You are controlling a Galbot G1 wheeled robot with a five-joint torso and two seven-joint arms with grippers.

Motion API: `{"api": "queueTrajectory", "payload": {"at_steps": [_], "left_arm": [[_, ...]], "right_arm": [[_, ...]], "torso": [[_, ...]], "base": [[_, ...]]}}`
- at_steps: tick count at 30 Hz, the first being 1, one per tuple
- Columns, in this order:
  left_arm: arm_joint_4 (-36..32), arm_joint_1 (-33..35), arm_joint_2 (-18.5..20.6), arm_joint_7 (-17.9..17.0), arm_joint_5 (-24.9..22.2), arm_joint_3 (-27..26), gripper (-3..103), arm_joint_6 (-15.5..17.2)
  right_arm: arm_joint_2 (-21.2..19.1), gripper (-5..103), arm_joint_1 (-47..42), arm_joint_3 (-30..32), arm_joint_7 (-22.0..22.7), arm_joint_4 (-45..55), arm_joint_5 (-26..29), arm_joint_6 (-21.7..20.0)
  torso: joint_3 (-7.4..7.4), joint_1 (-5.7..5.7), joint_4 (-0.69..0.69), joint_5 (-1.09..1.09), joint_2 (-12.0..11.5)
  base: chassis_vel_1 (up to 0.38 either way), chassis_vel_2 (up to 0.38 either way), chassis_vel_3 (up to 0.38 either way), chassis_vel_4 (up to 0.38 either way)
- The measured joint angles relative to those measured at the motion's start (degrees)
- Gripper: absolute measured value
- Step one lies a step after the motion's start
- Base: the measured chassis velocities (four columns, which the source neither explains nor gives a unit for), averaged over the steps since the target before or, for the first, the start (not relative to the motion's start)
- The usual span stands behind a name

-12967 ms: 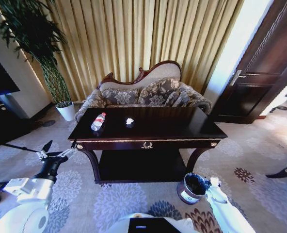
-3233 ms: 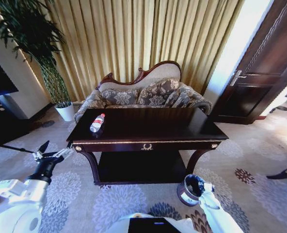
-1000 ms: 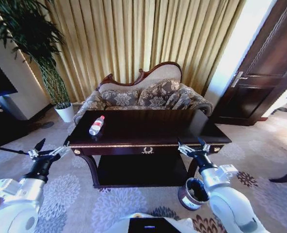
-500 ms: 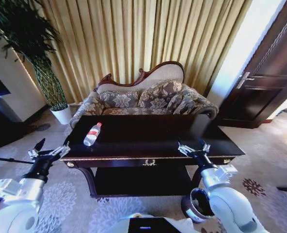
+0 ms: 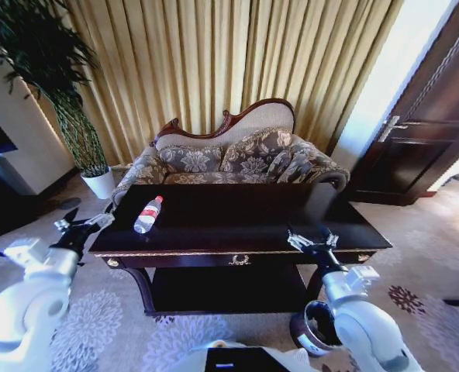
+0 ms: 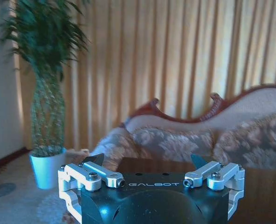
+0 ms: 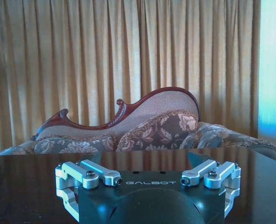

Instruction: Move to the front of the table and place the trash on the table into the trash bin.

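Note:
The dark glossy table (image 5: 237, 221) with gold trim stands right in front of me. On its left part lies the trash, a clear plastic bottle (image 5: 147, 215) with a red cap and a red-white label. My left gripper (image 5: 82, 225) hovers open at the table's left end, a short way left of the bottle. Open as well, my right gripper (image 5: 311, 239) sits over the front edge at the right. The wrist views show the open left gripper (image 6: 146, 160) and the open right gripper (image 7: 140, 161) with nothing between their fingers. The trash bin (image 5: 313, 324) stands on the floor at the front right, partly behind my right arm.
A floral sofa (image 5: 229, 155) stands behind the table before gold curtains. A potted plant (image 5: 74, 116) is at the back left and a dark door (image 5: 431, 116) at the right. Patterned carpet (image 5: 98, 318) lies around the table.
The camera came closer to the table over the last second. My left gripper moved in towards the table's left end. The right gripper rose from the bin to over the front edge.

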Motion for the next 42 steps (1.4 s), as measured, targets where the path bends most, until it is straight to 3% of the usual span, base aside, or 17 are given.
{"api": "queueTrajectory", "payload": {"at_steps": [5, 6, 11, 14, 17, 23, 34, 42], "left_arm": [[4.5, -6.9, 5.4, -0.4, -4.2, 3.9, 100, 4.0], [5.9, -9.6, 7.1, -0.9, -6.4, 5.5, 100, 6.1], [8.3, -13.2, 10.8, -2.5, -9.5, 9.0, 100, 7.2], [10.6, -14.2, 12.2, -0.6, -9.6, 10.0, 100, 7.3], [14.3, -15.5, 13.1, 4.0, -9.4, 11.5, 100, 7.2], [18.0, -17.9, 12.9, 9.3, -6.8, 15.9, 100, 7.1], [20.2, -21.6, 10.2, 9.6, -3.6, 22.7, 100, 6.9], [20.7, -20.0, 9.3, 9.6, -2.2, 23.4, 100, 6.8]], "right_arm": [[0.3, 100, 0.4, 0.1, 0.1, -1.2, -0.2, 0.2], [0.4, 100, 0.7, 0.1, 0.1, -1.9, -0.2, 0.2], [0.9, 100, 1.1, 0.2, 0.1, -3.7, -0.4, 0.5], [1.4, 100, 1.1, 0.3, 0.1, -4.8, -0.8, 0.8], [2.1, 100, 1.5, -0.1, 0.1, -6.5, -1.5, 1.1], [2.2, 100, 2.4, -0.8, 0.1, -7.7, -1.8, 1.2], [2.2, 100, 2.0, 0.1, 0.1, -8.7, -1.7, 2.0], [2.6, 100, 2.0, 0.2, 0.1, -9.7, -2.8, 2.6]], "torso": [[0.0, 0.0, -0.01, 0.01, 0.0], [0.01, 0.0, -0.01, 0.01, 0.0], [0.01, 0.01, -0.01, 0.01, 0.0], [0.0, 0.01, 0.0, 0.02, 0.0], [0.0, 0.01, 0.0, 0.02, 0.0], [0.0, 0.01, 0.01, 0.01, 0.0], [0.0, 0.01, -0.01, 0.02, 0.0], [0.0, 0.0, 0.0, 0.02, 0.0]], "base": [[0.0, 0.0, 0.0, 0.0], [0.0, 0.0, 0.0, 0.0], [0.0, 0.0, 0.0, 0.0], [0.0, 0.0, 0.0, 0.0], [0.0, 0.0, 0.0, 0.0], [0.0, 0.0, 0.0, 0.0], [0.0, 0.0, 0.0, 0.0], [0.0, 0.0, 0.0, 0.0]]}}
